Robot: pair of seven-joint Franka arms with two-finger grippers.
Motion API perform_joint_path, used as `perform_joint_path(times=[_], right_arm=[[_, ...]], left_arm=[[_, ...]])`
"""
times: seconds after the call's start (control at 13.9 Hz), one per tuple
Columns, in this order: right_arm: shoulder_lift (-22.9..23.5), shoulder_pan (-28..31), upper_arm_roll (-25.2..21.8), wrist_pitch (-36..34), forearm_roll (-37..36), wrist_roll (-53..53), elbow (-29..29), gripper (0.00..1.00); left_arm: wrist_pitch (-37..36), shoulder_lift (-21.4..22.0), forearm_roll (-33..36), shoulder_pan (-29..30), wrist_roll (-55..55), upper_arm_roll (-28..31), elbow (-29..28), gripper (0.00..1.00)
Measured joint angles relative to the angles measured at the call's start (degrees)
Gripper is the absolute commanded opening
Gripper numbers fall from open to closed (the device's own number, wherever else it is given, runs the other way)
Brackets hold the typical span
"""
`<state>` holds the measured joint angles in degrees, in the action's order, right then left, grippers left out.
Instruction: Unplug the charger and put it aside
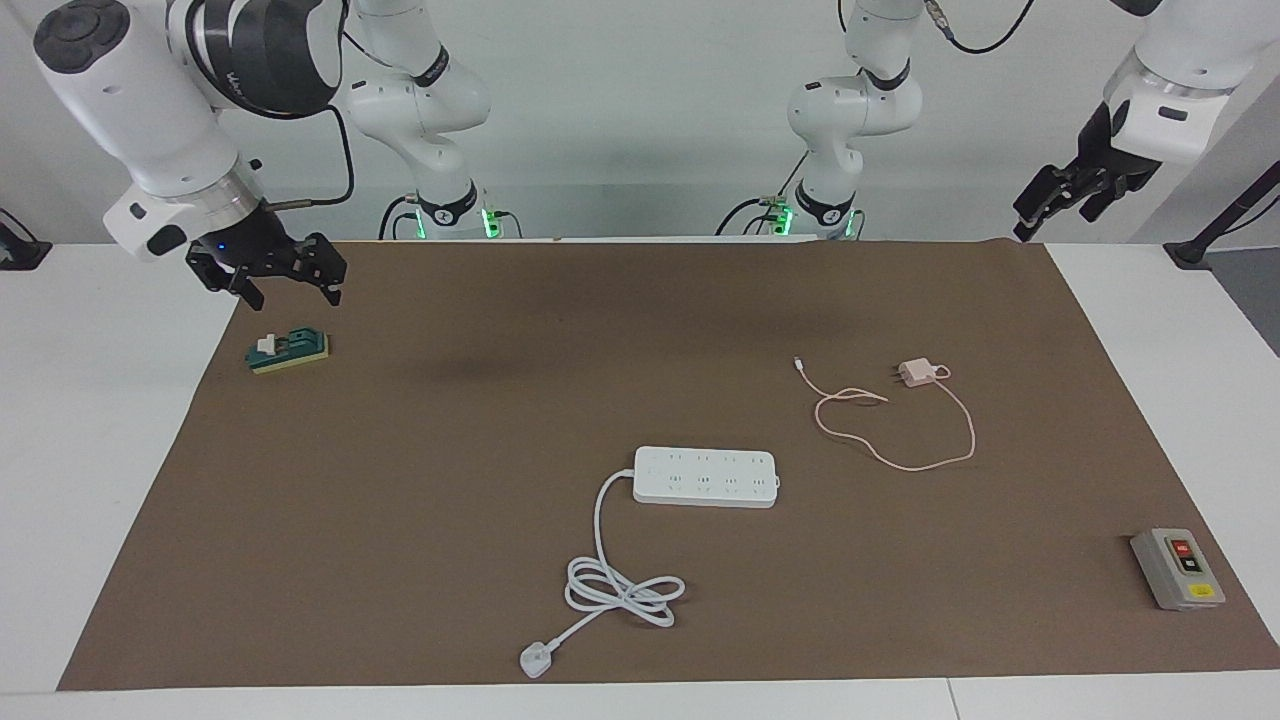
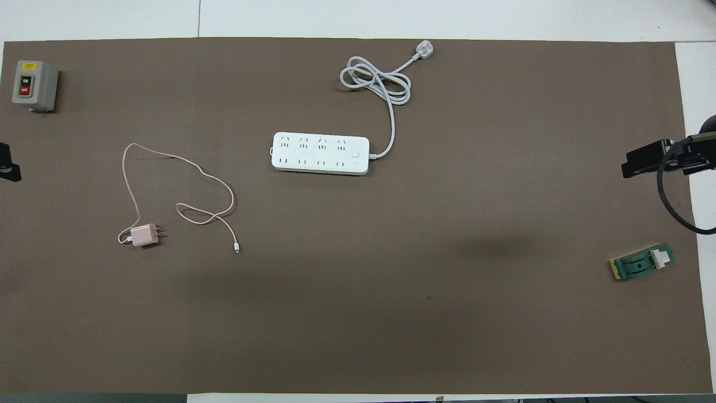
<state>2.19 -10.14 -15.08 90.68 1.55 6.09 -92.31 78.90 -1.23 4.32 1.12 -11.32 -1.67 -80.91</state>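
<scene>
The pale pink charger lies loose on the brown mat, prongs bare, its thin pink cable looped beside it. It sits nearer to the robots than the white power strip, toward the left arm's end, plugged into nothing. My left gripper hangs open and empty, high over the mat's edge at that end. At the right arm's end, my right gripper is open and empty over the mat's edge.
The strip's thick white cord coils to a plug near the mat's edge farthest from the robots. A grey switch box stands at the left arm's end. A small green block lies nearer to the robots than the right gripper.
</scene>
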Motion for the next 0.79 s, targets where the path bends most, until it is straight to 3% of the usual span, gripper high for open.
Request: perform_joint_path(times=[0.36,0.79], right_arm=[[-0.3,0.1,-1.9,0.1,0.0,-1.9,-0.4,1.00],[-0.3,0.1,-2.0,0.7,0.0,-2.1,-0.4,1.00]], left_arm=[[8.0,-0.7,0.1,-0.1,1.7,-0.1,-6.6,1.00],[8.8,2.4,-3.2,-0.1,3.3,0.0,-11.9,1.00]])
